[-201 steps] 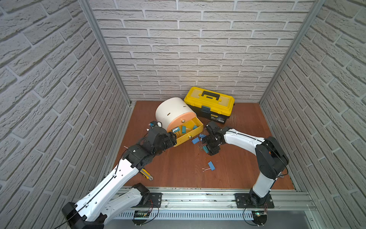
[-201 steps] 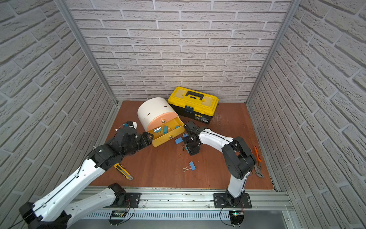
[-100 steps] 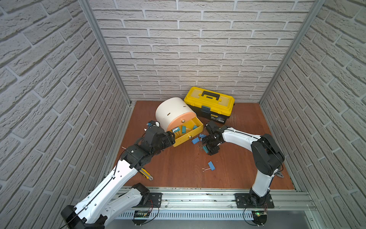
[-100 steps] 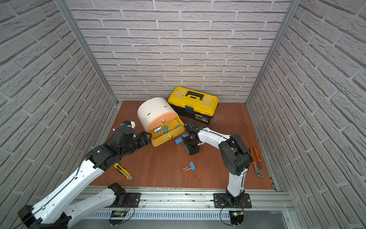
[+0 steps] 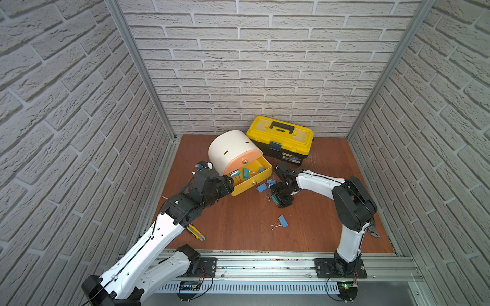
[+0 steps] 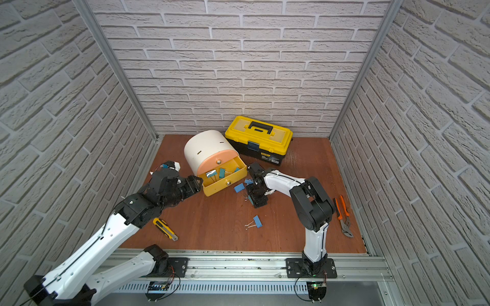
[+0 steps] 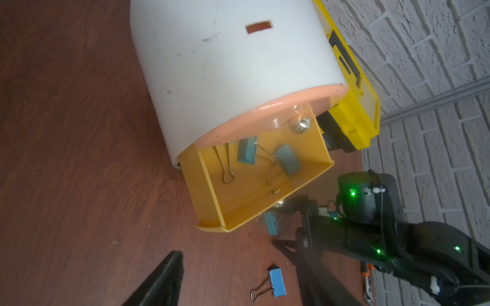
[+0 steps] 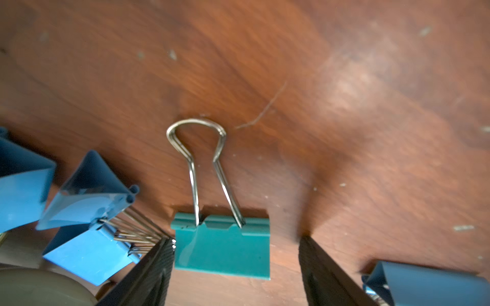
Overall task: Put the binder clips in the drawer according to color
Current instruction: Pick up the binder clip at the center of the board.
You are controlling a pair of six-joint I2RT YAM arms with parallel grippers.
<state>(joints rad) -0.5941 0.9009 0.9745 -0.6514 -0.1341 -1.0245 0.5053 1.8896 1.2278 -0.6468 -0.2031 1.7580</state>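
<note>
A teal folded-metal binder clip lies flat on the reddish-brown wooden table. Its two silver wire loop handles are stacked and point away from the camera. The clip sits between two black fingers that are spread wide. One fingertip is right at the clip's edge, and the other stands apart with bare table between. Beyond the nearer finger, several blue binder clips crowd together, their wires tangled. A single blue binder clip lies outside the far finger.

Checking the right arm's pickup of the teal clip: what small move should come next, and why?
Probably close the right gripper: its open jaws straddle the teal clip lying flat on the table, and the yellow drawer stands open, holding other teal clips.
</note>
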